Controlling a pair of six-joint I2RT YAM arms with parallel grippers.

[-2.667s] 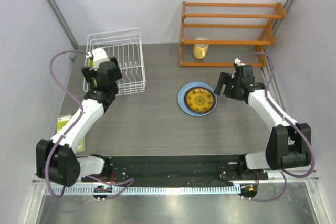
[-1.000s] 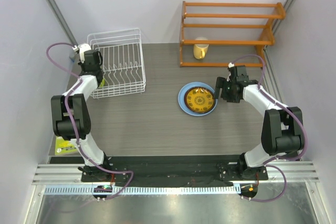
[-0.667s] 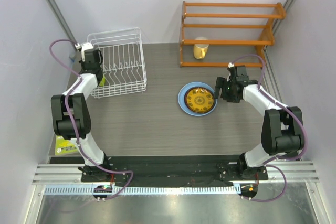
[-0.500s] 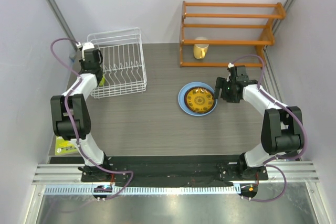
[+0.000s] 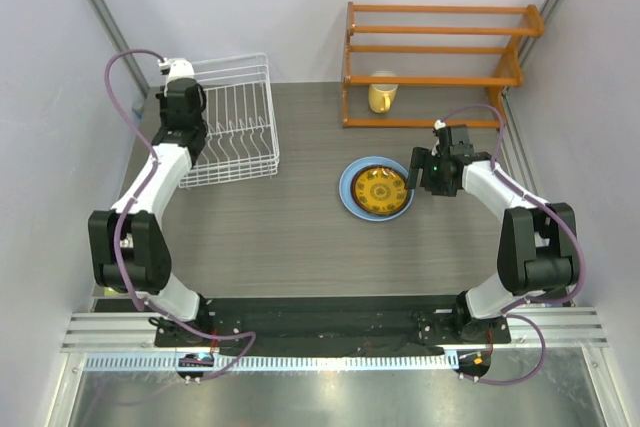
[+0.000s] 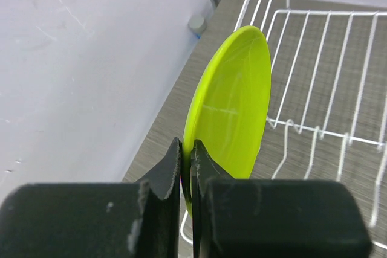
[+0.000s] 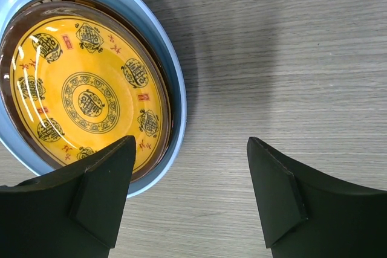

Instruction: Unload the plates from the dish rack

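Firmly, the left pincer (image 6: 187, 161) is closed on the near rim of the lime green plate (image 6: 233, 113), which stands on edge at the left side of the dish rack (image 5: 240, 122). Its long axis runs straight away from the pincer toward the rack's far end, with one broad face toward the wires. Well right of the rack, the right pincer (image 7: 190, 149) hangs wide open and empty beside the light blue plate (image 7: 176, 89), which lies flat with the amber-yellow plate (image 7: 91, 101) in it.

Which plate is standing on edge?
The lime green plate, pinched edge-on in the left gripper; the amber-yellow plate and light blue plate lie stacked flat.
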